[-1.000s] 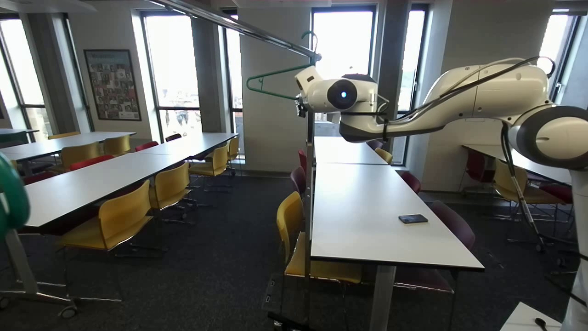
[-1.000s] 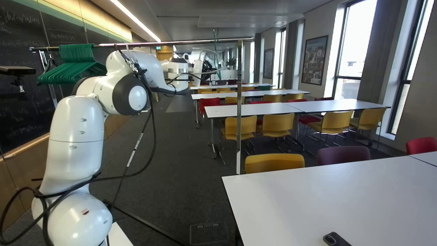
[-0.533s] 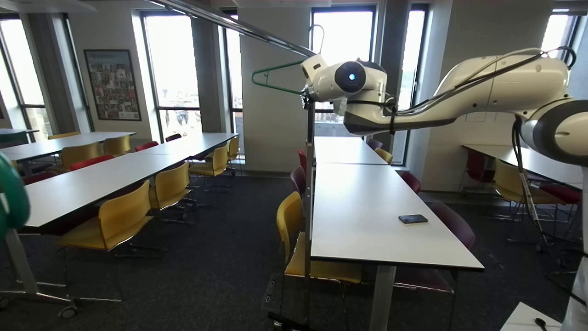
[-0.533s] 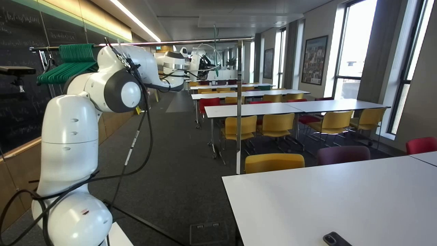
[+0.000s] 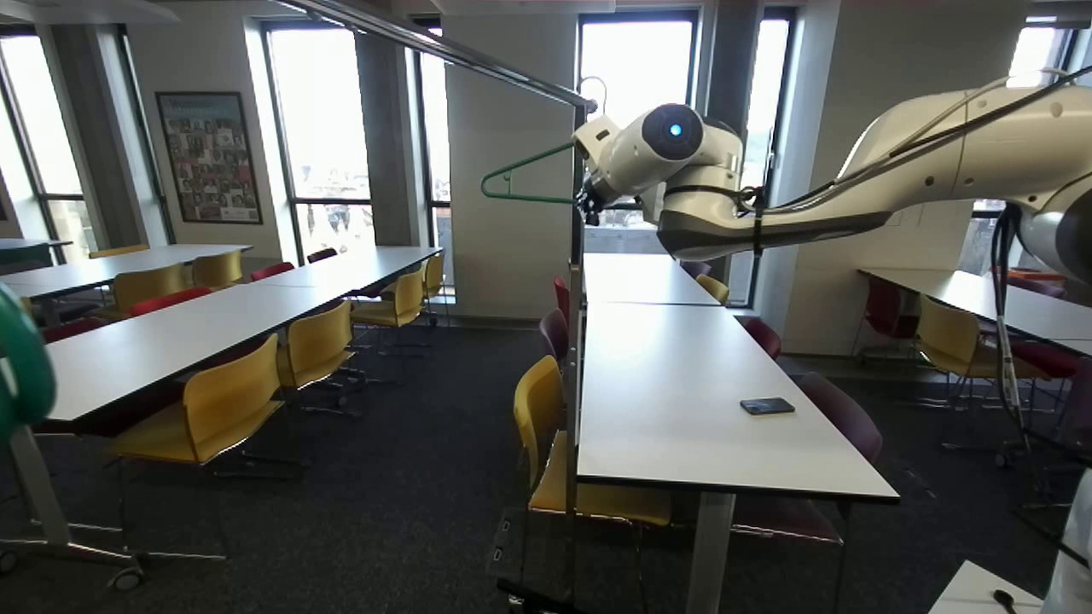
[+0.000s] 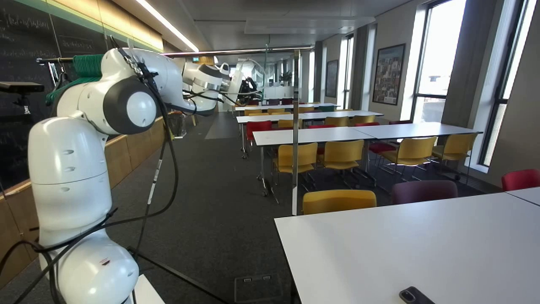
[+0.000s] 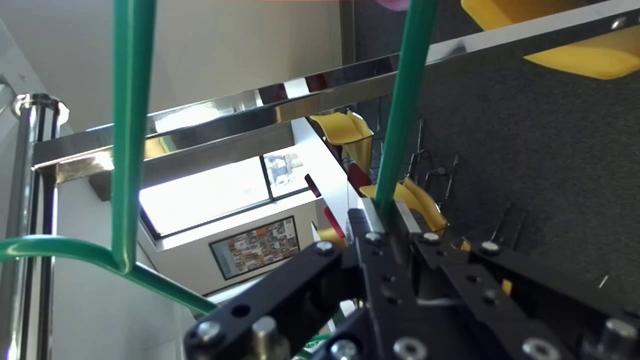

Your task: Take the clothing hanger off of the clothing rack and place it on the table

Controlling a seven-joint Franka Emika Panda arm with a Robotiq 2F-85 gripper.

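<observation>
Up by the end of the rack [image 5: 478,61], the tool [image 7: 387,214] is clamped on the lower bar of the green hanger [image 7: 406,100], tips pinched right on it in the wrist view. Hanger is in midair, hook [image 7: 55,244] on top, triangle reaching out beside the rack's pole [image 5: 576,341]. Hook looks free of the rack, but its tip is out of frame in the wrist view, so not certain. Step: unhooking, probably about done; placing not begun. White surface [image 5: 682,443] is lower down, phone [image 5: 767,406] lying on it. Next: hold the pinch, draw the hanger well away from rack and pole so nothing snags, swing over the surface, lower, tip it flat, release apart from the phone. Light wire, single-bar hold, may swivel.
</observation>
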